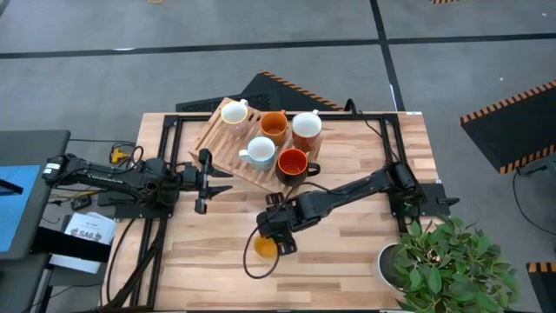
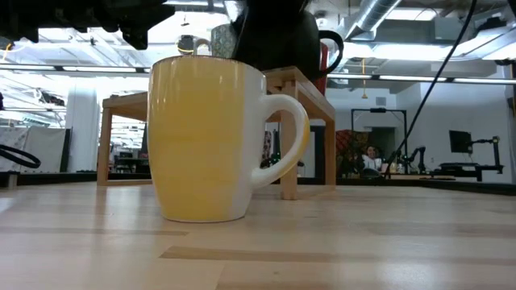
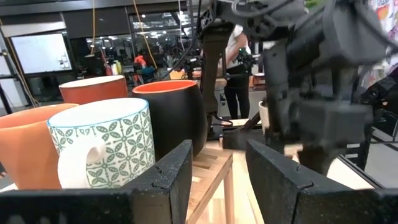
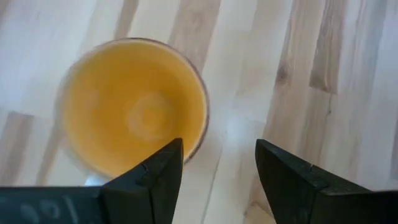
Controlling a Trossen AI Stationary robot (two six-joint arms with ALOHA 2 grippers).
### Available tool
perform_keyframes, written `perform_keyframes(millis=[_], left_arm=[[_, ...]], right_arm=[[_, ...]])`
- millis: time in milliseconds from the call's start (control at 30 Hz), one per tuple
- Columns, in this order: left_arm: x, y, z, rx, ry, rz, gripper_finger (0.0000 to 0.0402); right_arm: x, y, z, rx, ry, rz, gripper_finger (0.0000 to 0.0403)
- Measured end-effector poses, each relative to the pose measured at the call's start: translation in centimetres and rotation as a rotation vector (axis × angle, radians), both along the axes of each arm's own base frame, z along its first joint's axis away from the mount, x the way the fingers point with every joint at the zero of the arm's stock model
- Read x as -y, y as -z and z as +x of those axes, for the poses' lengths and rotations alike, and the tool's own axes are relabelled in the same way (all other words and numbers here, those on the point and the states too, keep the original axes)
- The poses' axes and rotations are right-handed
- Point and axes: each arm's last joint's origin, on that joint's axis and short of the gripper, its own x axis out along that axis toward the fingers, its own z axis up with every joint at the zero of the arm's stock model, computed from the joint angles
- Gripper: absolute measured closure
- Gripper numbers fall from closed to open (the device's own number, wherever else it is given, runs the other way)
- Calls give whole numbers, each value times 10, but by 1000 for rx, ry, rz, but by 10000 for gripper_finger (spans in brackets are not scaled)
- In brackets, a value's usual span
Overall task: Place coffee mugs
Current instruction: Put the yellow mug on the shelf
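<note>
**Non-task items observed on and around the work surface**

A light wooden table (image 1: pixel 347 252) is seen from above, edged by a black metal frame (image 1: pixel 382 122). A slatted wooden rack (image 1: pixel 217 139) is set at an angle near the table's far edge. A green leafy plant (image 1: pixel 447 261) in a white pot (image 1: pixel 385 263) is placed at one near corner. A white labelled box (image 1: pixel 82 230) and cables (image 1: pixel 130 269) are noted beside the table. Grey floor (image 1: pixel 130 78) with hazard-striped mats (image 1: pixel 508 109) surrounds it. A person (image 3: pixel 236 68) is seen standing in the room beyond; another seated person (image 2: pixel 371 159) is seen at a distant desk.
</note>
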Motion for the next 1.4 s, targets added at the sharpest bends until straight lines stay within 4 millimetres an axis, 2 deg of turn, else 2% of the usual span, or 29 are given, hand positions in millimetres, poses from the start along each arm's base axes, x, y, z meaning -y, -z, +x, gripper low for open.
perform_keyframes(millis=[233,367,533,700,833,967,1133,1300,1400], left_arm=[[0,1,0,-8,1,-2,264],[0,1,0,-9,3,-9,264],[0,1,0,-11,5,-11,264],[0,-1,0,10,13,-49,264],[3,-5,7,-17,33,-109,264],[14,-17,25,-171,75,-142,264],[36,-39,56,-508,54,-230,264],[60,-51,86,-816,-16,-360,264],[77,-55,107,-890,-21,-421,264]], right_arm=[[-6,-28,-26,-17,23,-23,175],[-10,-37,-51,24,60,-63,175],[-6,-26,-101,78,210,-111,175],[-3,-14,-156,237,358,-99,175],[2,-15,-186,387,422,-92,175],[9,-24,-197,486,448,-106,175],[20,-33,-196,538,487,-139,175],[29,-29,-189,524,521,-173,175],[33,-23,-185,487,523,-194,175]])
